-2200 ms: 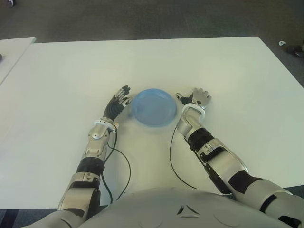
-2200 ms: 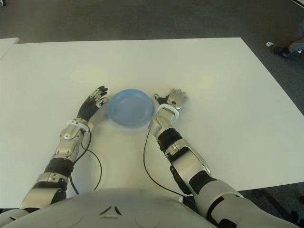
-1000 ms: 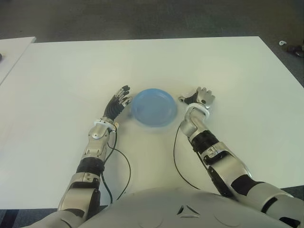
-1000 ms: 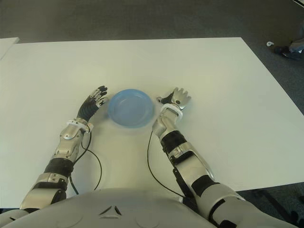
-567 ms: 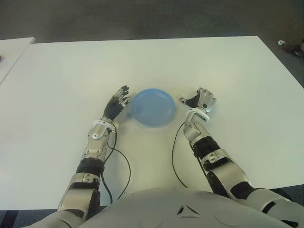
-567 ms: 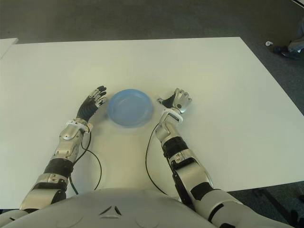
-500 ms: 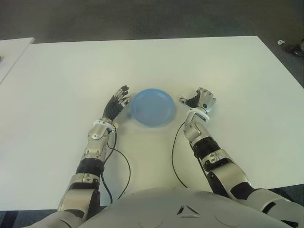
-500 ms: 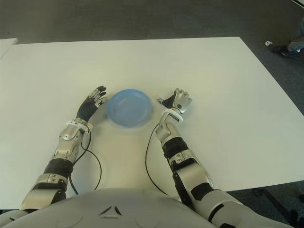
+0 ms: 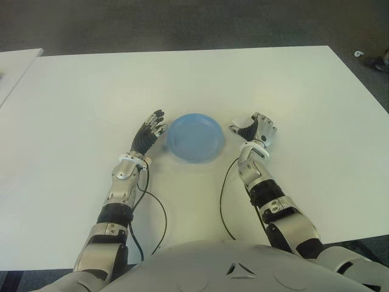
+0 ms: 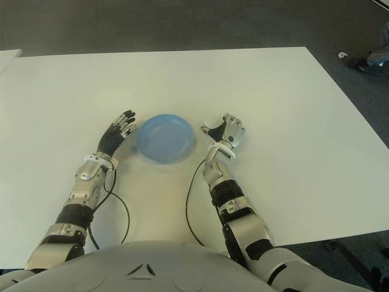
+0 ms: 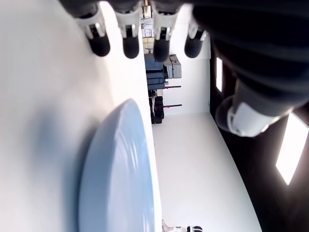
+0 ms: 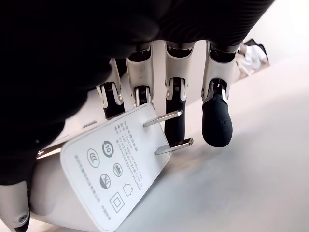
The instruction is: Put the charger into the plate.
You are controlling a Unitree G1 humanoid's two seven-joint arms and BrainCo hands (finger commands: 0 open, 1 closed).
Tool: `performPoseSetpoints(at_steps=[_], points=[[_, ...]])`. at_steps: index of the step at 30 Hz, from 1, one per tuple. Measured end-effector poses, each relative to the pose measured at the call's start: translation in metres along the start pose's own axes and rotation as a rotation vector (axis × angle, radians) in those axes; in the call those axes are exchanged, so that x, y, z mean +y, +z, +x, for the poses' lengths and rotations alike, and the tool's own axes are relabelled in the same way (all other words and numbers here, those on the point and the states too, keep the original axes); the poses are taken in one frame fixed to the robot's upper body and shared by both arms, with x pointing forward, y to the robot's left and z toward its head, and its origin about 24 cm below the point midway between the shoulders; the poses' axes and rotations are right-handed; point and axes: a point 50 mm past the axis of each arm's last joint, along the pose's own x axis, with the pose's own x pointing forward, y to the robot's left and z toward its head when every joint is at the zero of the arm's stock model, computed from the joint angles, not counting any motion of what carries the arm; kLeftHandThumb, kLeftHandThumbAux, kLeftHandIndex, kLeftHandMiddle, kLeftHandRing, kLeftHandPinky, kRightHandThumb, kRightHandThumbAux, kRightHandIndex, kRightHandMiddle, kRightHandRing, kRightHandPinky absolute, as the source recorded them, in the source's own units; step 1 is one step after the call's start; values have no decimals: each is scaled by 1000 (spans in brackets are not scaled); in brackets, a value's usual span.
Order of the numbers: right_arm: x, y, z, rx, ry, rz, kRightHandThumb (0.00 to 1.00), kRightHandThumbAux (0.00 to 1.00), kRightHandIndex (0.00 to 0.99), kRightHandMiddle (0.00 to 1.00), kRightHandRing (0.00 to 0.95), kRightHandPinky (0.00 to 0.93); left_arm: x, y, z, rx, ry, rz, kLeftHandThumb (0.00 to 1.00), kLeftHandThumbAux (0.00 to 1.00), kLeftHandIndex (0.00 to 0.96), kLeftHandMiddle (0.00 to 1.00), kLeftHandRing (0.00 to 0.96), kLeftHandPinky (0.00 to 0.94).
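The right hand (image 9: 258, 129) has curled its fingers (image 12: 217, 121) round one charger (image 12: 113, 166) beside one plate (image 9: 195, 137).

eye views: head-high, facing forward and down, far off, both sharing table (image 9: 255, 79), plate (image 9: 195, 137) and both hands | left wrist view: close behind left hand's fingers (image 11: 128, 37), plate beyond fingertips | right wrist view: close behind right hand's fingers (image 12: 217, 113), charger (image 12: 110, 167) beneath them
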Motion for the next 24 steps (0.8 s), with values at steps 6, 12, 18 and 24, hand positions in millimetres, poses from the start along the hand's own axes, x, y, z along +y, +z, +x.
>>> performPoseSetpoints(at_steps=[6,12,18,24], points=[[0,-2,-1,-15,-2,14,961,651,463,464,482,670,0,0,0,0,0,0,0,583,91,90,61,43],[0,-4,-1,-25,-2,22,961,651,463,464,482,671,0,0,0,1,-2,3,0,581,98,92,59,36],[-3,-5,0,-41,-9,40,961,651,463,464,482,667,-1,0,0,2,-1,8,0,571,100,88,51,15],[-22,3,5,-40,19,82,962,658,462,337,481,658,-2,0,0,2,-2,6,0,552,105,89,50,12]])
